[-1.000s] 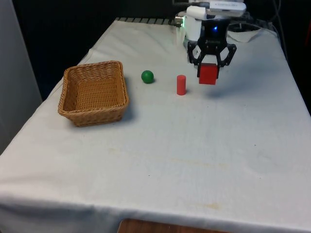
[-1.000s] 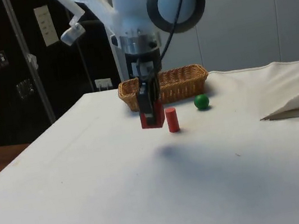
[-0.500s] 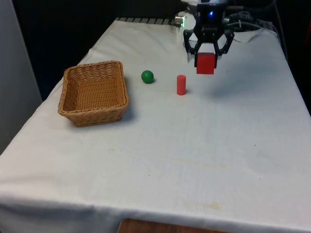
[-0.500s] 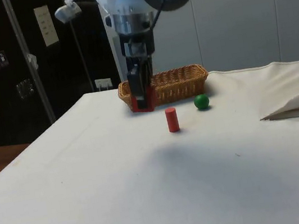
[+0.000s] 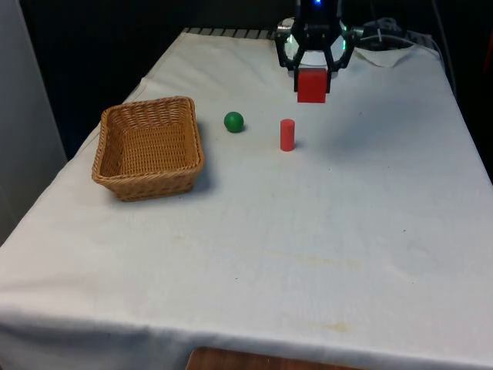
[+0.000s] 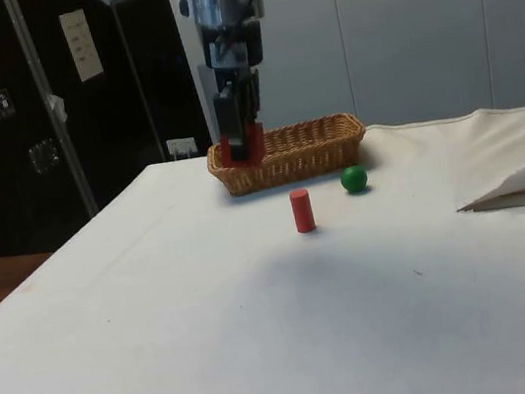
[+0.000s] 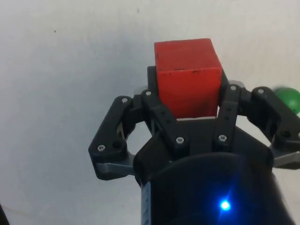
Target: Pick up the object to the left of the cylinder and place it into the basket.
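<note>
Pincer [image 5: 312,75] closed on the red cube [image 5: 311,85], held well above the bench [image 5: 308,231], beyond the cylinder [image 5: 287,134] away from the robot; the green ball [image 5: 233,121] sits between cylinder and basket [image 5: 149,146], untouched on the cloth. By the front view the ball is what lies left of the cylinder, so the cube looks like the wrong pick, judged by that reading of the task. If carrying on to the basket, keep this height over cylinder and ball, centre above the basket's opening, then lower inside the rim before opening.
</note>
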Tool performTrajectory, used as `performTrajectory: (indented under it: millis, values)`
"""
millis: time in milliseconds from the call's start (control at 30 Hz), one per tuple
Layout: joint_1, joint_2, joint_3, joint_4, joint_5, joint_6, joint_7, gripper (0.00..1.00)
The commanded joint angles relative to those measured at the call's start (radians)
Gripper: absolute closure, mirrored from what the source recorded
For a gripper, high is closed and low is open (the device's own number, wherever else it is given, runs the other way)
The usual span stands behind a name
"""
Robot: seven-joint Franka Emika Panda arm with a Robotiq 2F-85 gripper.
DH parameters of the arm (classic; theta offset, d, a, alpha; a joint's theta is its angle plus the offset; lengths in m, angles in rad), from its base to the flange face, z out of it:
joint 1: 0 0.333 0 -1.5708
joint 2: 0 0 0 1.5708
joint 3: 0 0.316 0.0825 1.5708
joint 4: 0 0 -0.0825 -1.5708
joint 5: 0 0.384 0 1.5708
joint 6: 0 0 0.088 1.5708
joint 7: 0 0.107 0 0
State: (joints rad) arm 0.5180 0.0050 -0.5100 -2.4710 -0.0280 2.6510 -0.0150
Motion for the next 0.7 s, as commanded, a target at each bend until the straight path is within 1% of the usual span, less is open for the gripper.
performTrajectory:
  millis: [0, 67, 133, 167, 200, 233, 267, 300, 400, 600, 633, 667]
  values:
    - [-0.001, -0.002, -0.005, 0.001, 0.0, -0.002, -0.006, 1.0]
    - [-0.007, -0.009, -0.018, 0.004, -0.003, -0.011, -0.021, 1.0]
    - [-0.008, -0.009, -0.029, 0.006, -0.001, -0.013, -0.035, 1.0]
    - [-0.01, -0.009, -0.041, 0.008, 0.001, -0.014, -0.049, 1.0]
    - [-0.011, -0.009, -0.047, 0.009, 0.001, -0.015, -0.056, 1.0]
    - [-0.011, -0.009, -0.053, 0.01, 0.002, -0.015, -0.062, 1.0]
    - [-0.008, -0.004, -0.054, 0.009, 0.0, -0.005, -0.058, 1.0]
    - [-0.012, -0.008, -0.059, 0.011, 0.003, -0.015, -0.069, 1.0]
    - [-0.014, -0.006, -0.082, 0.015, 0.004, -0.013, -0.095, 1.0]
    - [-0.019, -0.002, -0.116, 0.021, 0.01, -0.012, -0.135, 1.0]
    - [-0.019, -0.002, -0.116, 0.021, 0.01, -0.012, -0.135, 1.0]
    - [-0.019, 0.0, -0.122, 0.023, 0.011, -0.012, -0.143, 1.0]
